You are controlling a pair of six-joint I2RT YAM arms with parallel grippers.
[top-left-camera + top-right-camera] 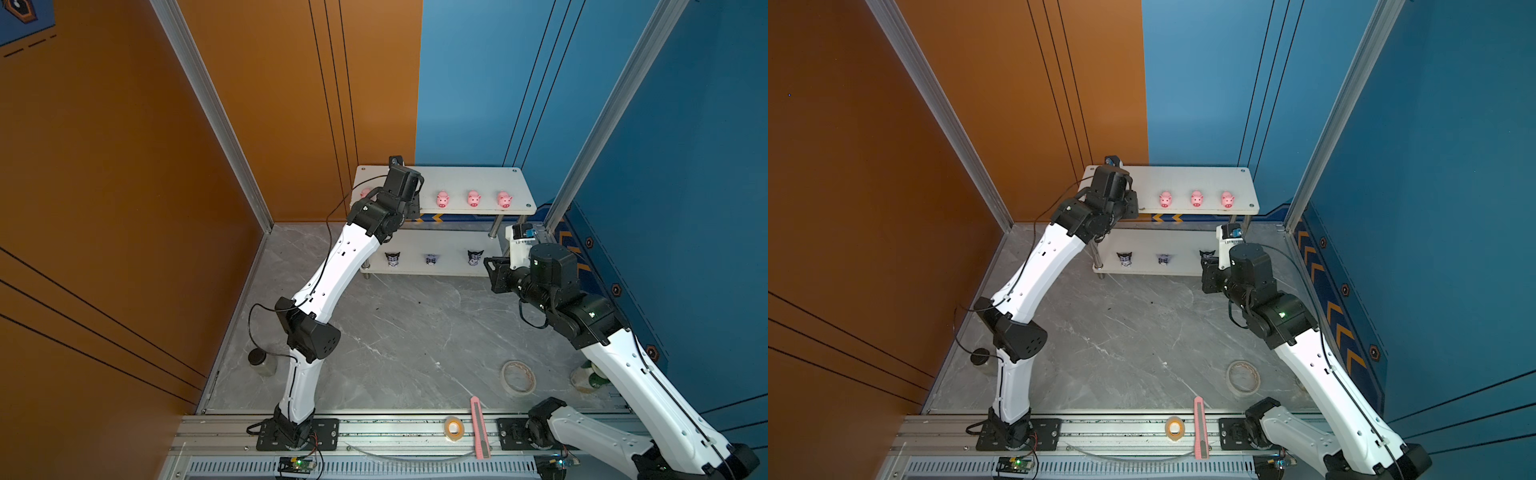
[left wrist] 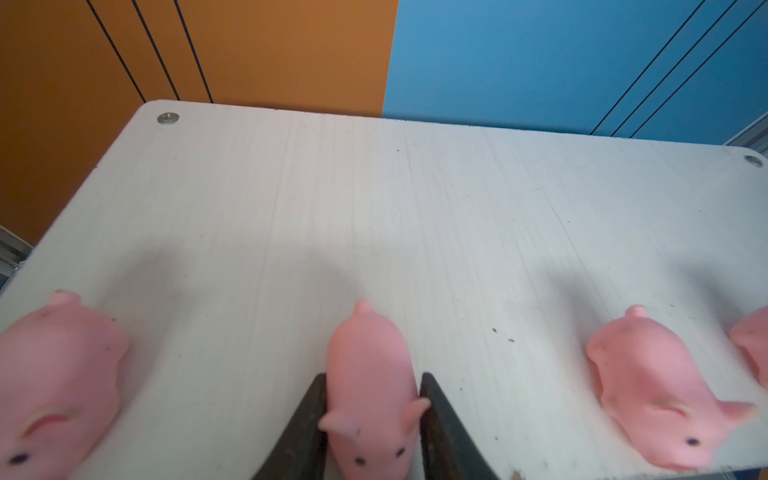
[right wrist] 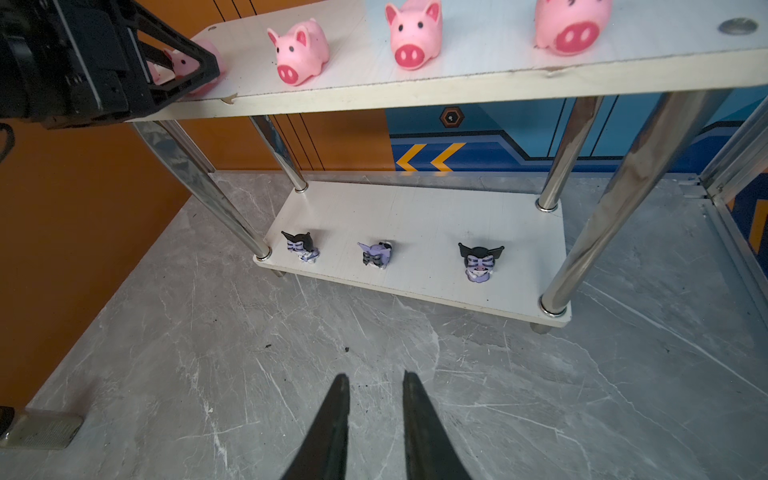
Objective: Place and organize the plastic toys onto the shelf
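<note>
Left tool [image 2: 372, 376] is at the shelf [image 1: 478, 178] top board, and we see its fingers pressed on both flanks of the held pig [image 2: 368, 357], which sits on that board. In a top view, the lone pig [image 1: 365, 192] sits toward the shelf's left end and the trio of pigs [image 1: 473, 198] toward its right end, all along the front edge. Three figurines [image 3: 378, 254] line the shelf's lower board near its front edge. Right tool [image 3: 376, 376] hovers over the desk [image 3: 540, 395] in front of the shelf, fingers slightly apart with nothing between them.
</note>
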